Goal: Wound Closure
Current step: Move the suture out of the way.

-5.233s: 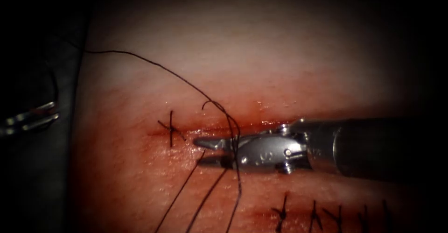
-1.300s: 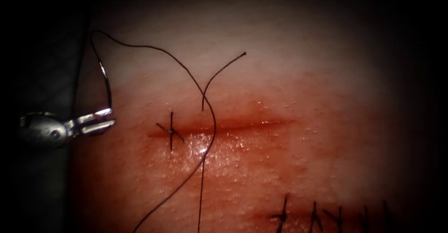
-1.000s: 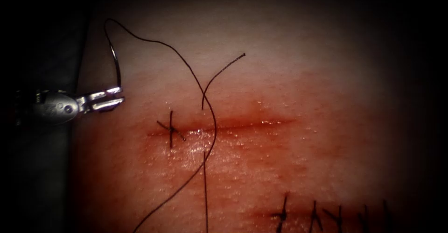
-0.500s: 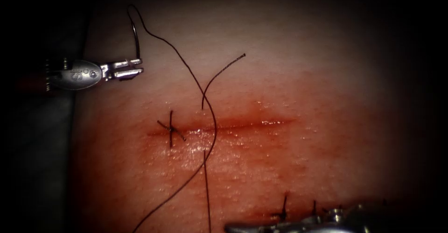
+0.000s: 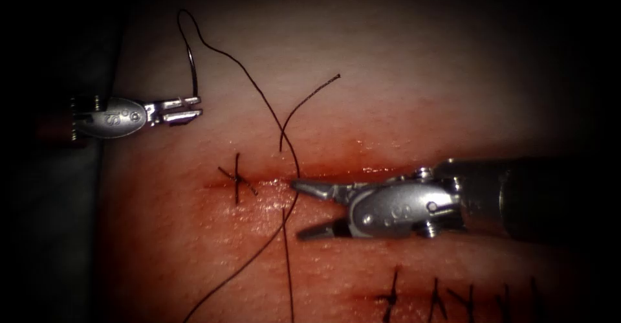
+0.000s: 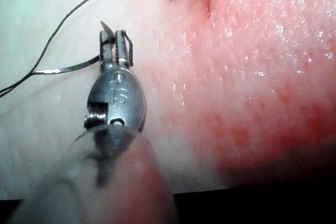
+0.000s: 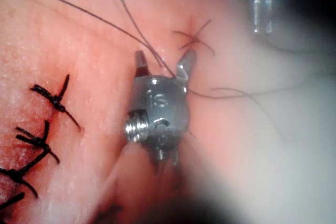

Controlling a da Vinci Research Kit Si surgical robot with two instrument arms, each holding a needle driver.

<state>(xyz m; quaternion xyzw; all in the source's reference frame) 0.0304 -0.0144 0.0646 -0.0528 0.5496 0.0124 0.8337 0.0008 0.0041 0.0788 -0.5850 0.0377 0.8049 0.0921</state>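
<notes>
My left hand [image 5: 187,108] is closed on the needle [image 5: 192,70], gripping it near one end; the curve rises clear of the tissue [image 5: 401,90], well left of the cut [image 5: 336,175] and off toward the tissue's left edge. In the left wrist view the same hand [image 6: 114,43] pinches the needle [image 6: 73,68], its tip just poking past the jaws. The thread [image 5: 259,96] runs from the needle's far end, sweeps across the tissue, and crosses the cut just right of the finished stitch [image 5: 237,179]. My right hand [image 5: 299,210] sits over the cut, jaws spread wide and holding nothing, the thread passing just off their tips. From the right wrist view, that hand [image 7: 164,62] gapes with the thread [image 7: 134,24] running between the open jaws. A row of older stitches [image 5: 453,297] lines the tissue's near edge.
</notes>
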